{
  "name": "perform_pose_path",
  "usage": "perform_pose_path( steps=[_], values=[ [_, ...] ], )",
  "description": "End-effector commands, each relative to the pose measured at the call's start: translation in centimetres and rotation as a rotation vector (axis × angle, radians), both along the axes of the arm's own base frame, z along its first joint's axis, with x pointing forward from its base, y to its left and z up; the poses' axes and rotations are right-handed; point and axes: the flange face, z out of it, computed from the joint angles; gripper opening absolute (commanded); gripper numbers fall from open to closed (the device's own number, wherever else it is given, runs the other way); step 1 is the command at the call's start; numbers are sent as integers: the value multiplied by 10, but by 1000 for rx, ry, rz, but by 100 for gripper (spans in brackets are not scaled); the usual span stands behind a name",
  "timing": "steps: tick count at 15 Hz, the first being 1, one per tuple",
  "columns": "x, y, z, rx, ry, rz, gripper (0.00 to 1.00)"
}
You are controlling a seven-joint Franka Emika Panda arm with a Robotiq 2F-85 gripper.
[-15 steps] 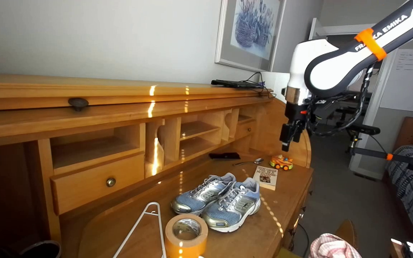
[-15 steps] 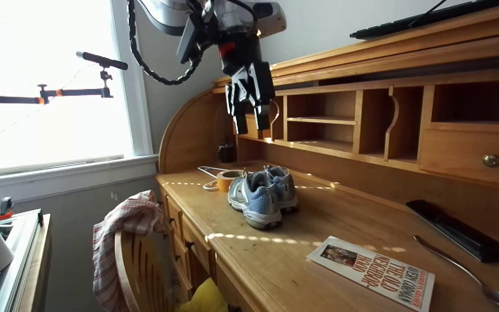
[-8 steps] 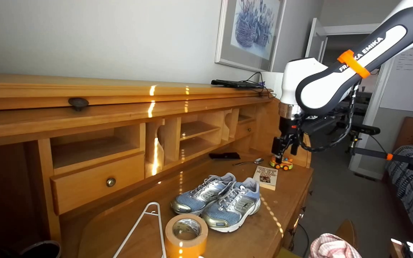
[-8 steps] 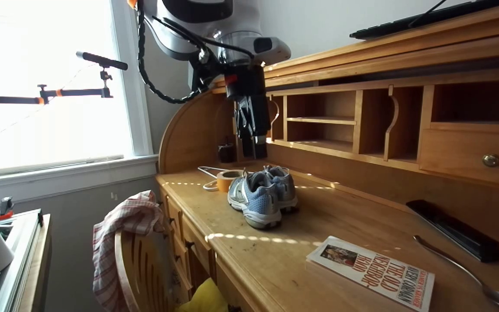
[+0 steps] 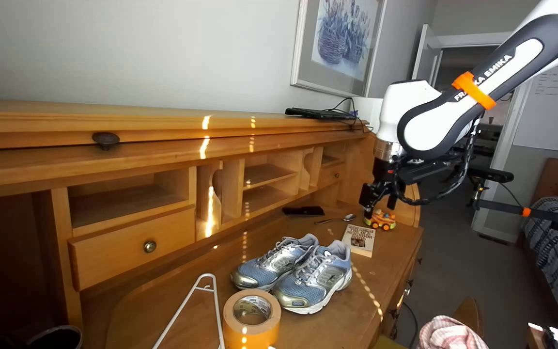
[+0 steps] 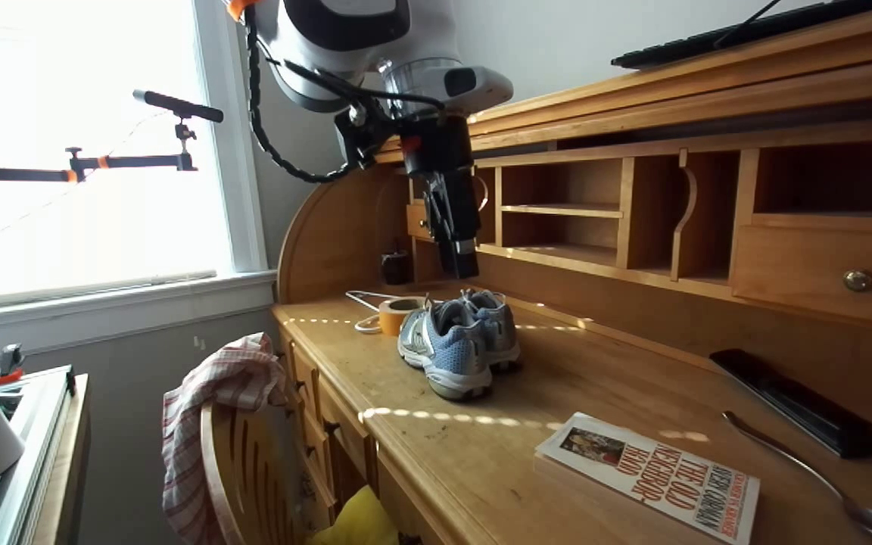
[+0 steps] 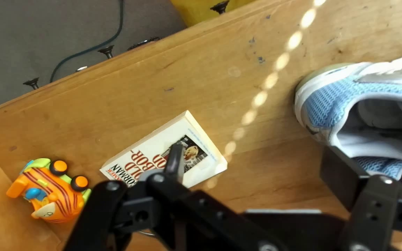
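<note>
End effector (image 7: 258, 166), black, spread wide, empty, hangs btwn white paper book (image 6: 648, 478) & blue-gray mesh shoes (image 5: 310, 278), both prob steady b/c brown wood counter (image 6: 587, 378) is flat.

On the desk (image 5: 347, 320) in an exterior view, the shoes (image 5: 305, 275) mark the clock's centre. The book (image 5: 359, 238) lies at two o'clock, the toy (image 5: 380, 221) likewise but farther out, the spoon (image 5: 348, 218) at one. The tape (image 5: 252, 334) stands at seven, just beside the shoes; the hanger (image 5: 177, 314) lies at eight. The gripper (image 7: 255, 161) hangs above the desk.
</note>
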Motion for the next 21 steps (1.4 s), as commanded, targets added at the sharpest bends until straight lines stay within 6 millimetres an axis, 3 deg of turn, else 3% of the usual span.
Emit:
perform_pose_path(
  steps=[1,8,21],
  values=[
    [14,-2,-26,26,-61,-105,100],
    [29,16,-56,176,-101,-289,100],
    [61,44,-78,246,-116,-500,100]
  ],
)
